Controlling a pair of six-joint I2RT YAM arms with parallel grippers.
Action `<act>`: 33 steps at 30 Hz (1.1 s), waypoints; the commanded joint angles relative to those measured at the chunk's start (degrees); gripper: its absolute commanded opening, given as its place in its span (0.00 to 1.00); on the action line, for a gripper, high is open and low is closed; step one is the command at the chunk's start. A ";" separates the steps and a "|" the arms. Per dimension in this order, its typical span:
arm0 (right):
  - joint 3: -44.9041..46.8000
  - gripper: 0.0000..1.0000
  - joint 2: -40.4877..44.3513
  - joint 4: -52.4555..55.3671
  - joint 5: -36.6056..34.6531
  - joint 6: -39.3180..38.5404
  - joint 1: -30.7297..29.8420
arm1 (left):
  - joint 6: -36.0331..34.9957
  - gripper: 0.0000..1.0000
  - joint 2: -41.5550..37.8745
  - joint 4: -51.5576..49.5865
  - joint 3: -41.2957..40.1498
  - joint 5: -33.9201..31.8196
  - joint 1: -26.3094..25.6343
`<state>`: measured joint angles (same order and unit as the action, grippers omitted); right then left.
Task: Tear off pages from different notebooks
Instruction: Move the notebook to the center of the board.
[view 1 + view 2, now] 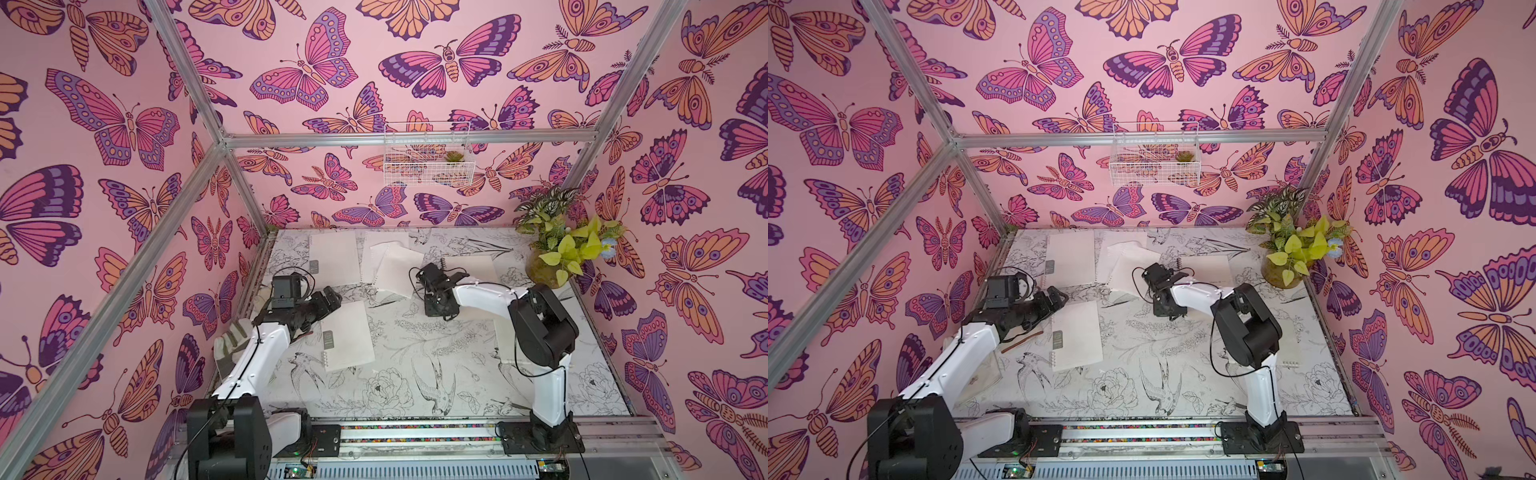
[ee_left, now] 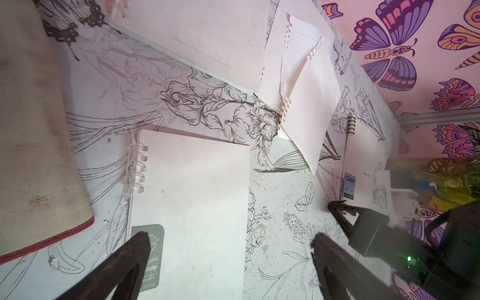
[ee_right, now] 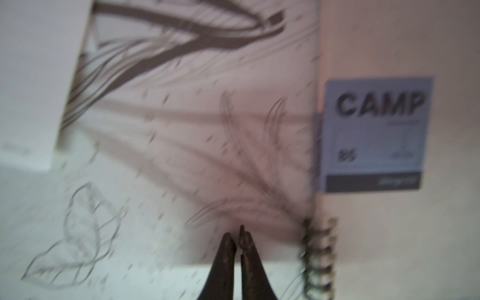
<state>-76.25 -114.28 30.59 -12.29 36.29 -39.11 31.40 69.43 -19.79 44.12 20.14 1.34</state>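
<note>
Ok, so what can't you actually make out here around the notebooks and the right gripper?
Right gripper: right wrist view blurred; jaws look together, anything thin pinched can't be told.
CAMP notebook: right arm covers part of it in both top views; label print blurred in right wrist view.
Notebook behind the right arm: mostly hidden by it in a top view.
Loose pages: overlapping in both top views; count unclear.
</note>
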 commanded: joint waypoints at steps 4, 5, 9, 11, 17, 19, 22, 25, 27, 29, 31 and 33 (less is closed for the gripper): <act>3.52 0.30 4.08 -1.74 6.32 3.88 -4.31 | 1.18 1.00 -0.35 2.34 -0.96 -0.57 -2.47; 4.08 0.33 5.63 -1.64 5.90 3.07 -3.31 | 1.15 1.00 -0.41 2.33 -0.91 -0.66 -2.97; 6.41 0.45 12.15 1.74 0.18 0.25 0.92 | 1.67 1.00 -1.13 2.90 -1.39 -1.75 -4.98; 6.66 0.51 12.28 3.83 -2.15 -1.24 3.35 | 1.92 1.00 -1.15 3.72 -1.74 -2.12 -6.04; 4.17 0.51 5.09 3.68 -1.17 -4.53 6.34 | 1.80 1.00 0.06 4.10 -1.28 -2.15 -6.62; 3.42 0.51 3.32 2.31 0.19 -5.06 6.33 | 1.65 1.00 -0.03 4.14 -1.36 -2.31 -6.67; 2.32 0.49 1.20 2.53 -0.05 -5.40 6.38 | 1.41 1.00 -0.30 3.90 -1.74 -3.00 -6.65; 2.66 0.37 0.63 2.33 -0.11 -5.45 6.03 | 1.21 1.00 -0.44 3.80 -1.97 -3.54 -6.63; 2.82 0.27 0.23 2.11 0.29 -5.56 5.20 | 1.19 1.00 -0.29 3.84 -1.88 -3.75 -6.64; 1.89 0.22 -0.56 2.92 0.10 -5.54 3.69 | 1.07 1.00 -0.09 3.67 -1.59 -3.58 -6.64; 0.67 0.21 -1.31 4.02 -0.31 -5.31 1.63 | 1.06 1.00 -0.08 3.62 -1.42 -3.46 -6.62; -0.29 0.19 -1.91 5.11 -0.55 -4.22 -0.35 | 1.05 1.00 -0.26 3.53 -1.44 -3.44 -6.70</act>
<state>-75.68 -113.14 32.56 -14.83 31.44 -36.10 33.28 69.45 -16.29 43.24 17.08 -5.19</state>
